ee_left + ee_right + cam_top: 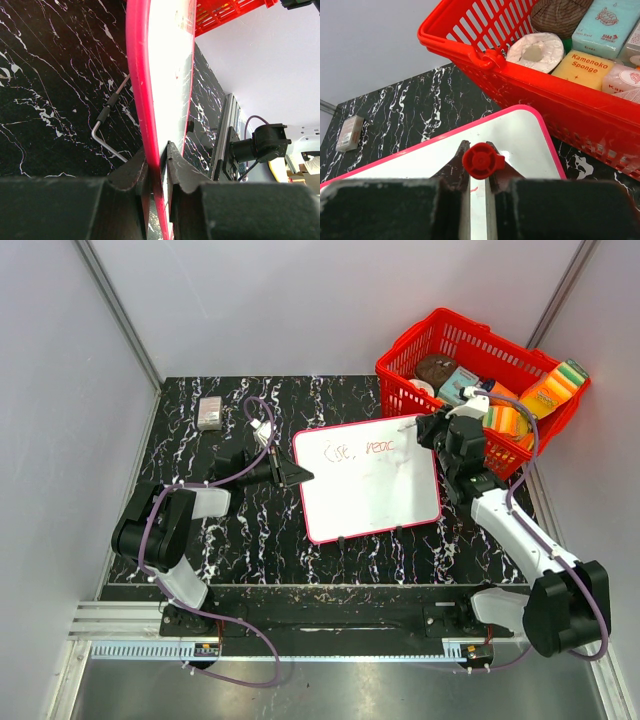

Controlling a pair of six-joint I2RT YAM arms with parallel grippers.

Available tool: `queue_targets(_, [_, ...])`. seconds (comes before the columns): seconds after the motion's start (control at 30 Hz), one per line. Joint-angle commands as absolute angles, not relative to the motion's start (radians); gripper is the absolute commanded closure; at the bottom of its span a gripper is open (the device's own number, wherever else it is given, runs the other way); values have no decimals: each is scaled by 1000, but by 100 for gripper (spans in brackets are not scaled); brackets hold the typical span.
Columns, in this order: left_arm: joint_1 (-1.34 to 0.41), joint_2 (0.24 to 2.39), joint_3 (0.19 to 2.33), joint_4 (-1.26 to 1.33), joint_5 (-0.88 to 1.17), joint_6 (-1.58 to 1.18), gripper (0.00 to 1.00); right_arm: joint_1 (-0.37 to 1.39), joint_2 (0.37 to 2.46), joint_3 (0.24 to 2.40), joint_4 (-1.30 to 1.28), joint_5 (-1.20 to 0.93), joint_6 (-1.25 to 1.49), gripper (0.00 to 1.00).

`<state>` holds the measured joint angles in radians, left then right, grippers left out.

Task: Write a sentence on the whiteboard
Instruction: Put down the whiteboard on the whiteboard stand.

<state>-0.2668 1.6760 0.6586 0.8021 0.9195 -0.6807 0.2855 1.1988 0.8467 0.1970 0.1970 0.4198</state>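
Left fingers (134,172) pinch the rim of the whiteboard (372,495), bracing it on the bench (230,540); right fingers (453,167) clamp a red marker (481,161) near its far corner. Write lightly, extending the sentence (360,450) rightward.

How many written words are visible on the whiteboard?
2. Both red words stand in one row near the far edge of the whiteboard: the first word on the left, the second word right of it. The right end effector may hide more.
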Motion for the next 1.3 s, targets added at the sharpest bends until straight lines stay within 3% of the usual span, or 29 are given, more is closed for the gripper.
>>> queue_targets(0.0, [-285,1646,673,816,914,-598,100,275,1210,868,239,187,429,100])
queue_targets(1.27, [-285,1643,672,810,913,-592,100,272,1120,741,184,135,453,100])
